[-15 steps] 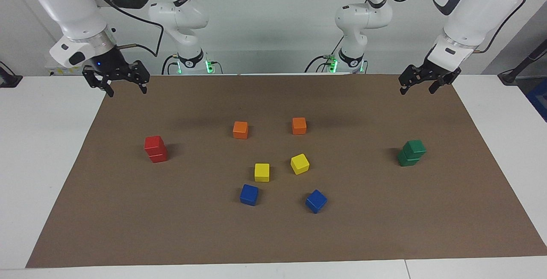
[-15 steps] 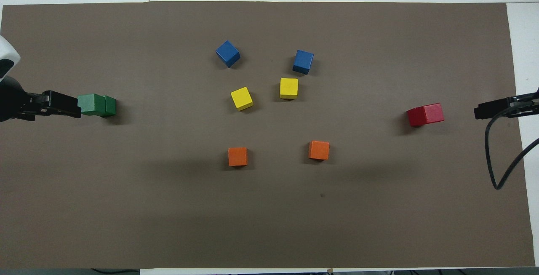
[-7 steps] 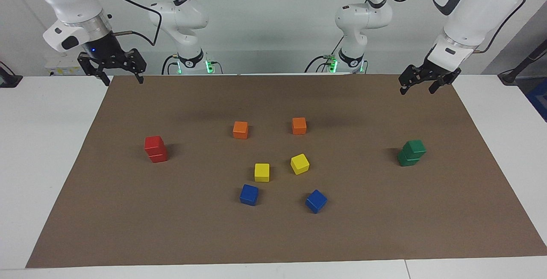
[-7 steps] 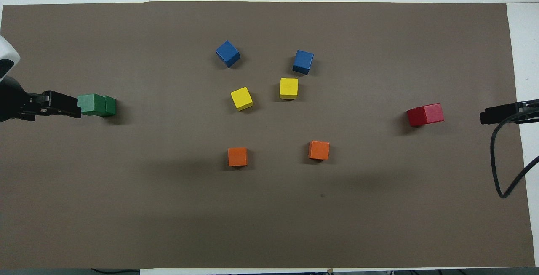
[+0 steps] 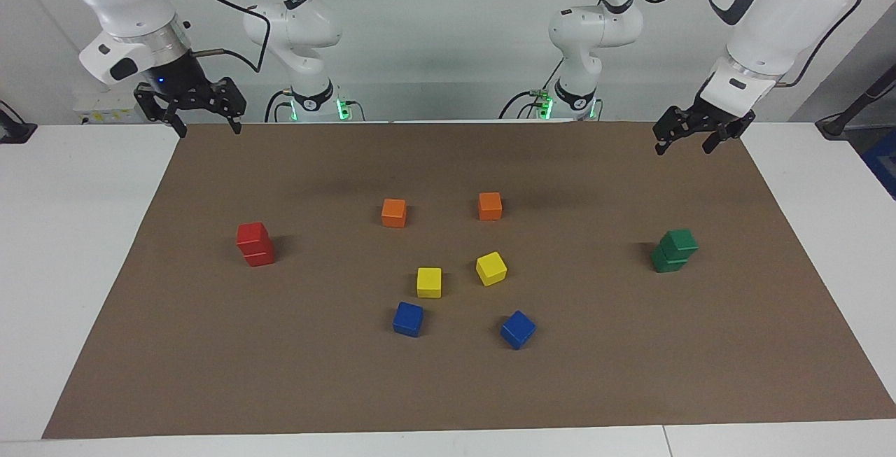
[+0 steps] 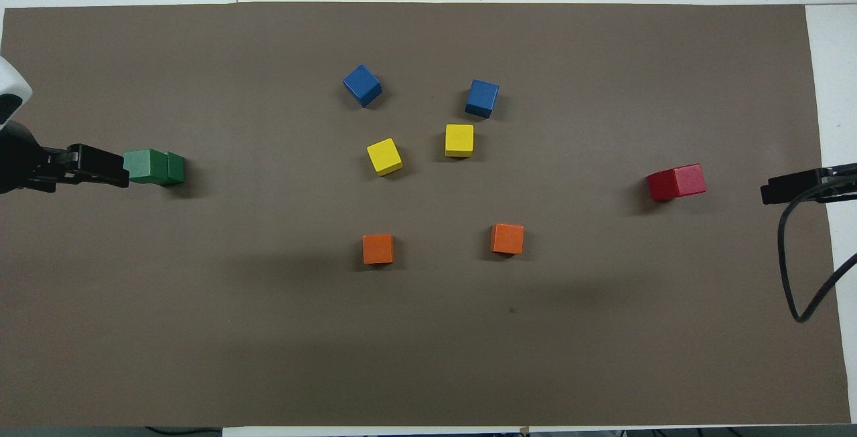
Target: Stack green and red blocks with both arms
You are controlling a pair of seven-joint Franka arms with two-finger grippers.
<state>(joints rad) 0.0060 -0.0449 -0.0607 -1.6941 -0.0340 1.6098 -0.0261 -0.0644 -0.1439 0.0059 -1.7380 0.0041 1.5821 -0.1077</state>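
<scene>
A large brown paper mat [image 5: 455, 387] covers most of the white tabletop [image 5: 63, 233]. Two bright red matte cubes stand stacked as a red stack [image 5: 255, 244] near the mat's edge at the right arm's end of the table, roughly midway along that edge. Two dark green matte cubes form a green stack [image 5: 673, 250] near the mat's edge at the left arm's end, the upper cube sitting slightly askew on the lower.

In the middle of the mat lie six loose cubes: two orange cubes [image 5: 394, 213] nearest the robots, two yellow cubes [image 5: 429, 282] farther out, and two blue cubes [image 5: 408, 319] farthest of all. None touch each other.

The right gripper [image 5: 206, 127] hangs in the air over the middle of the mat's edge at the right arm's end, its fingers spread wide and holding nothing. The left gripper [image 5: 684, 143] hangs over the middle of the mat's edge at the left arm's end, likewise spread wide and empty. Both are well apart from the stacks.
</scene>
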